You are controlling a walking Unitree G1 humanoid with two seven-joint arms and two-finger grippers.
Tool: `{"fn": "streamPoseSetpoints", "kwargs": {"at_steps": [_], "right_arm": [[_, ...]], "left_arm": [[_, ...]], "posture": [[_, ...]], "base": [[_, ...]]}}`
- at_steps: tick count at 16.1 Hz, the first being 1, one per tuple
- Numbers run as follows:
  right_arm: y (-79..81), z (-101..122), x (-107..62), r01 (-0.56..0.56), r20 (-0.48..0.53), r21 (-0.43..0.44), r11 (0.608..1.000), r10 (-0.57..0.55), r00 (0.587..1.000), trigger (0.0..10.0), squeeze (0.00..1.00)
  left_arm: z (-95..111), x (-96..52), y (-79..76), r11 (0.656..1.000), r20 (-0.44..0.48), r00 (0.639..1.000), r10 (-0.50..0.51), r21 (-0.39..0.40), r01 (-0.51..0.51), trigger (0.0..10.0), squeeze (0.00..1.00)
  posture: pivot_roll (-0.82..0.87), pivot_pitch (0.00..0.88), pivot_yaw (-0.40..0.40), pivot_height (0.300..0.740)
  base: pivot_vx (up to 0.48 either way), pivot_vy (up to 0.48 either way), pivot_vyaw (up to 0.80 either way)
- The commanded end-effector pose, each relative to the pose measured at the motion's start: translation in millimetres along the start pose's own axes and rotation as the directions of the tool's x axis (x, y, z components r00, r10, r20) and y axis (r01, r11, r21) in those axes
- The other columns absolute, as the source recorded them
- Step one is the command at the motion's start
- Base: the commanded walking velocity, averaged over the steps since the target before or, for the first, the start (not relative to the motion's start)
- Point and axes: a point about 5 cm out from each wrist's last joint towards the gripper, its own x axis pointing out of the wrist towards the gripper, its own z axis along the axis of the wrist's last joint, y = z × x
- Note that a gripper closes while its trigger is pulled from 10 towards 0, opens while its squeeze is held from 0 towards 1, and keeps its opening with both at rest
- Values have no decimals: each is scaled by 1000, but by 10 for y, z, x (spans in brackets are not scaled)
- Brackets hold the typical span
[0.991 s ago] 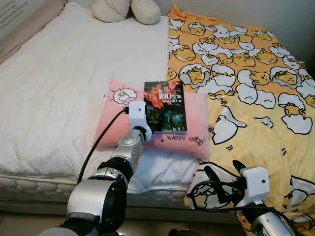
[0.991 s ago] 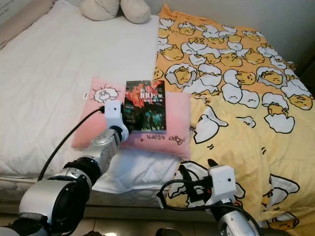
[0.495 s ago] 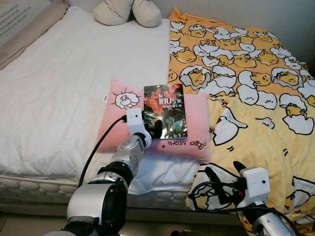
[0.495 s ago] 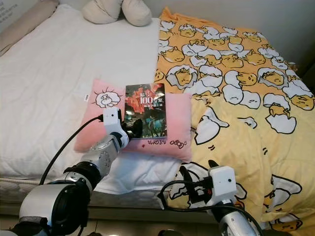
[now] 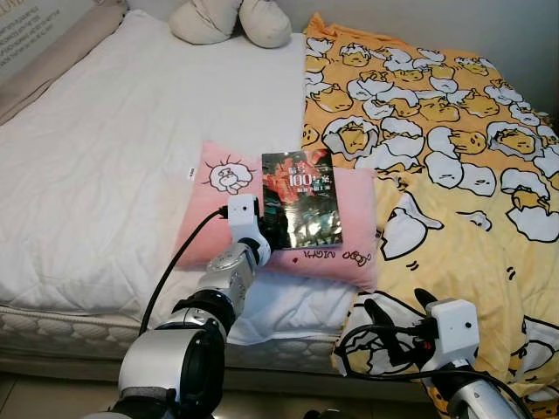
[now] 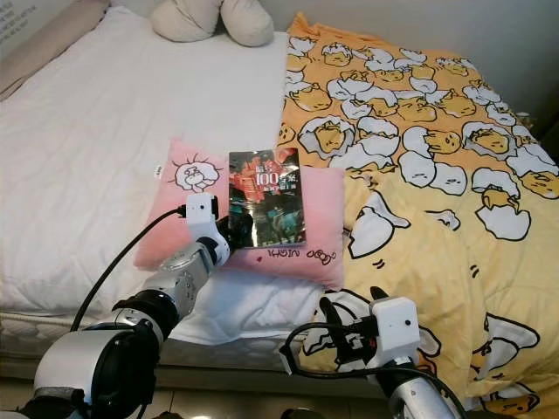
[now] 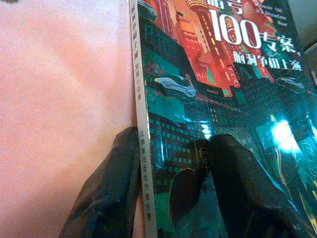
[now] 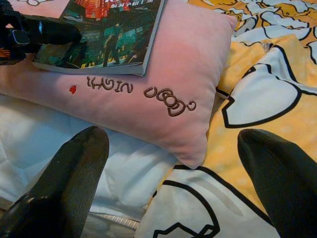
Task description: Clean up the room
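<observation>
Gripping the near corner of the book [image 5: 301, 199], left gripper [image 5: 272, 230] clamped on it, one black finger along the spine edge and the other pressed on the glossy cover, as seen from the left wrist. Lay flat on the pink pillow [image 5: 358, 236] near the foot of the bed [image 5: 105, 157], cover up, red and teal art with "100" in white. Compared with a second before: fingers then hidden under the white wrist block beside the book's left edge, now shown dark against the lower left corner of the cover. Book turned a little, its near end swung toward the robot's right, and tilted slightly against the pillow's printed lettering. Whole scene also shifted downward in the head views, so camera moved as well. Pillow sat partly on the white sheet [image 5: 87, 218] and touched the yellow patterned blanket [image 5: 454, 175] on its right side. Beige cushions [image 5: 231, 19] stayed at the head of the bed. Right gripper [image 5: 400, 316] hung low at the bed's near edge over the blanket, fingers spread wide apart and holding nothing, much as before.
</observation>
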Motion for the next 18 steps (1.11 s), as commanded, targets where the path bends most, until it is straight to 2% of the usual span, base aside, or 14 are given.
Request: {"fn": "streamPoseSetpoints", "kwargs": {"at_steps": [1, 3, 5, 11, 14, 16, 17, 18], "right_arm": [[-15, 11, -18, 5, -7, -12, 1000, -5, 1000, 10000, 0], [-18, -4, -22, 8, -12, -7, 1000, -8, 1000, 10000, 0], [-18, -6, -22, 8, -13, -6, 1000, -8, 1000, 10000, 0], [-33, -28, 27, 6, -14, -7, 1000, -6, 1000, 10000, 0], [-59, 5, 175, -3, 13, -10, 1000, 3, 1000, 10000, 0], [-81, 47, 299, -1, 41, -14, 1000, 1, 999, 10000, 0], [-97, 94, 421, 7, 71, -13, 1000, -6, 997, 10000, 0], [-96, 110, 452, 6, 80, -16, 1000, -5, 997, 10000, 0]], "left_arm": [[-167, -12, -67, 997, -57, 998, -29, -78, 25, 0, 0], [-117, 4, -106, 987, -23, 998, -61, -149, 57, 0, 0], [-105, 8, -121, 984, -15, 997, -75, -161, 71, 0, 0], [133, 29, -209, 948, 115, 967, -227, -200, 246, 0, 0], [341, -4, -119, 931, 202, 935, -293, -164, 327, 0, 0], [526, -19, -52, 931, 261, 920, -294, -142, 337, 0, 0], [727, -42, 16, 939, 318, 906, -280, -105, 327, 0, 0], [802, -55, 52, 947, 338, 903, -264, -88, 310, 0, 0]], "posture": [[-183, 18, -57, 740], [-184, 18, -57, 740], [-184, 18, -57, 740], [-173, 0, -51, 740], [-131, 0, -47, 740], [-107, 0, -29, 740], [-95, 0, -21, 740], [-89, 0, -20, 740]], "base": [[0, 0, 0], [0, 0, 0], [0, 0, 0], [0, 0, 0], [0, 0, 0], [0, 0, 0], [0, 0, 0], [0, 0, 0]]}}
